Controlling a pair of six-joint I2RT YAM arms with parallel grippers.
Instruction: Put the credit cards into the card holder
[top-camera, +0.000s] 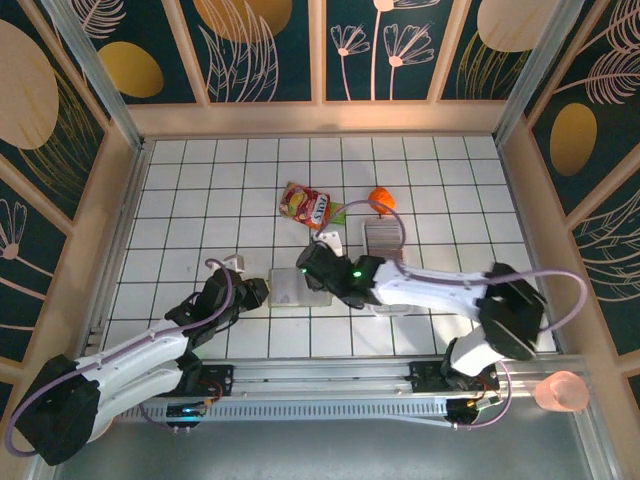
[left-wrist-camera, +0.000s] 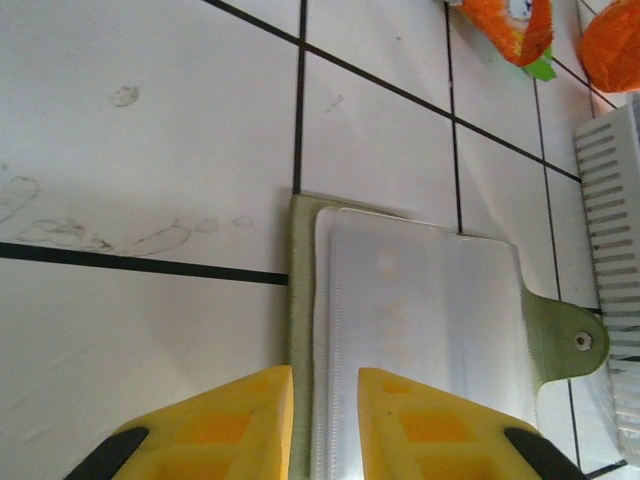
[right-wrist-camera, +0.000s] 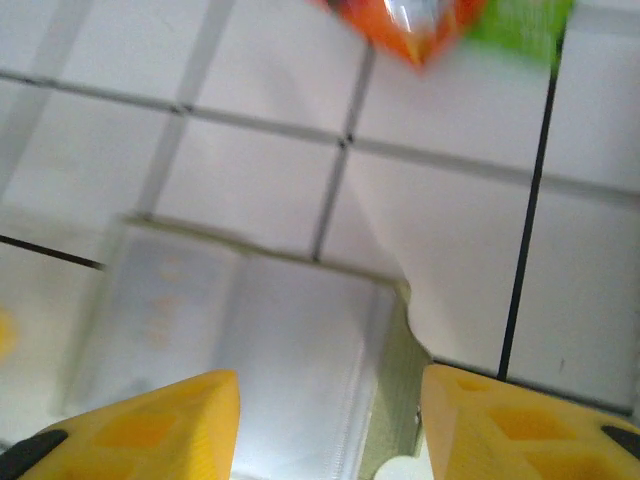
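Left jaws astride card holder (left-wrist-camera: 420, 320) edge | open — pale inside up

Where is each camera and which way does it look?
Top camera: high behind, looking down at the table, left arm, right arm and card holder.
Left wrist camera: on the left arm, looking down past the left fingers at the card holder.
Right wrist camera: on the right arm, looking down past the right fingers at the card holder.
Shared: the card holder.

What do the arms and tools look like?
The left arm and right arm have white shells, black joints and a lilac cable each; a green light glows on the right one. Left tool and right tool have yellow fingers.
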